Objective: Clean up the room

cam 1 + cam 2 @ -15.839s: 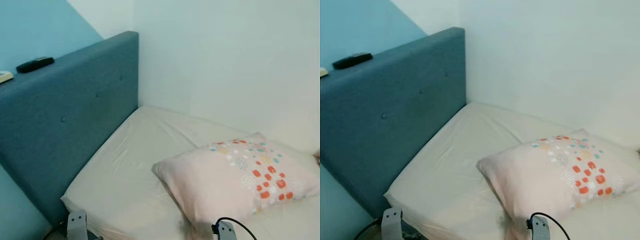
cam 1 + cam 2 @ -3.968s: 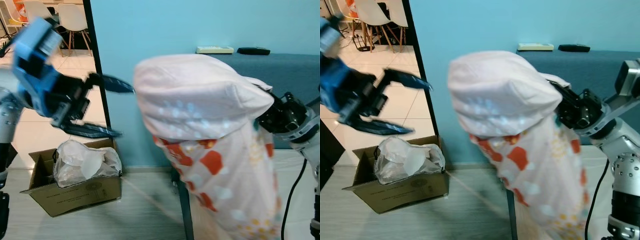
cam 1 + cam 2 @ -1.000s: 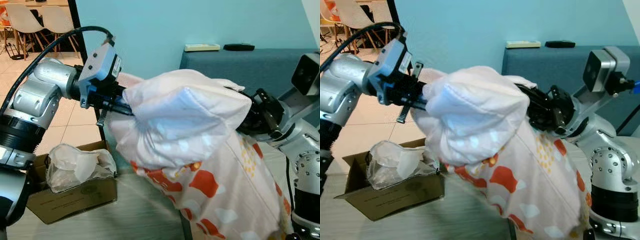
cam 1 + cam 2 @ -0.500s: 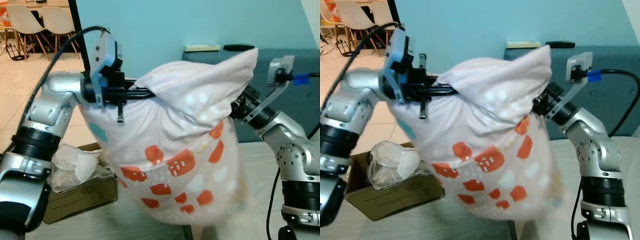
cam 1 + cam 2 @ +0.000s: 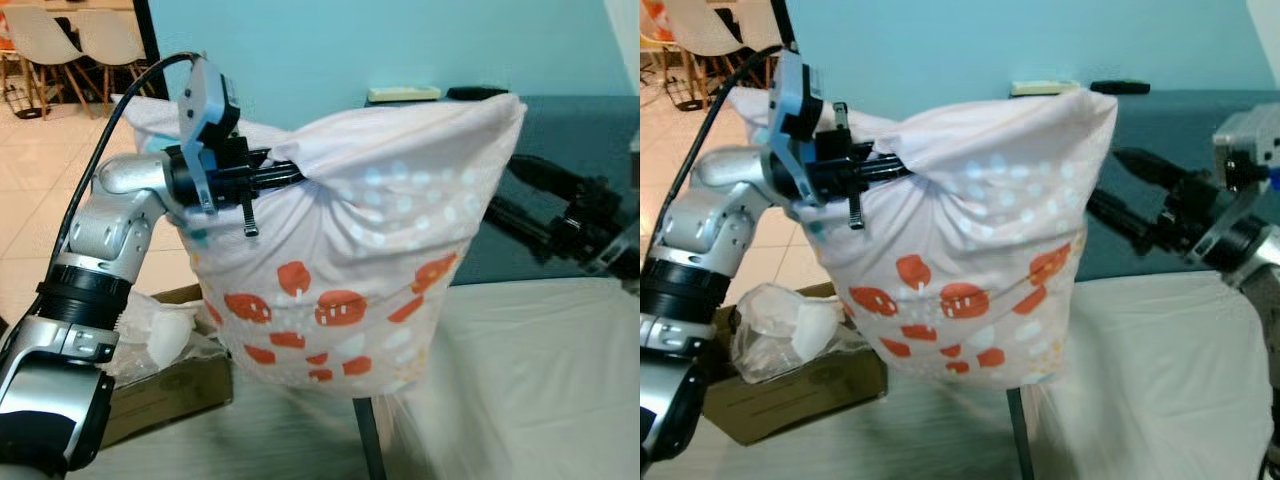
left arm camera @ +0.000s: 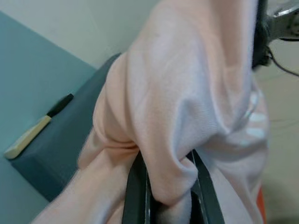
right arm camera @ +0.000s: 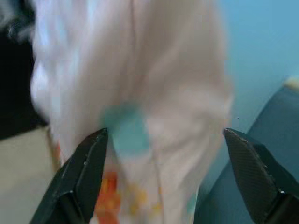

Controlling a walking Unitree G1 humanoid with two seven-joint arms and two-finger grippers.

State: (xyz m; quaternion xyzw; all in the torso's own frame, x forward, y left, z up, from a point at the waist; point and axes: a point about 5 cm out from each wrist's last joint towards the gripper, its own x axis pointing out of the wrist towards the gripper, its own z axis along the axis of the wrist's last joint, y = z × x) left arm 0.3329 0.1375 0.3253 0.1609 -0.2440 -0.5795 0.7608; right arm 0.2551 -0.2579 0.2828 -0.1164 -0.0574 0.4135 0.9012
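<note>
A pale pink pillow point(image 5: 370, 230) with orange and teal spots hangs in the air in front of me, over the bed's corner. My left gripper point(image 5: 285, 175) is shut on a bunched fold at its upper left; the wrist view shows cloth pinched between the black fingers point(image 6: 135, 191). My right gripper point(image 5: 1120, 190) is open just right of the pillow's far edge, apart from it. In the right wrist view the pillow point(image 7: 135, 93) is a blur beyond the spread fingers point(image 7: 88, 168).
A cardboard box point(image 5: 165, 385) holding a white plastic bag stands on the floor at lower left. The white mattress point(image 5: 530, 370) lies at lower right under the blue headboard point(image 5: 590, 130), which carries two remotes point(image 5: 403, 94). White chairs point(image 5: 60, 30) stand beyond the doorway.
My right gripper has let go of the pillow and drawn back to the right. The pillow now hangs from the left gripper alone and has been lifted off the bed.
</note>
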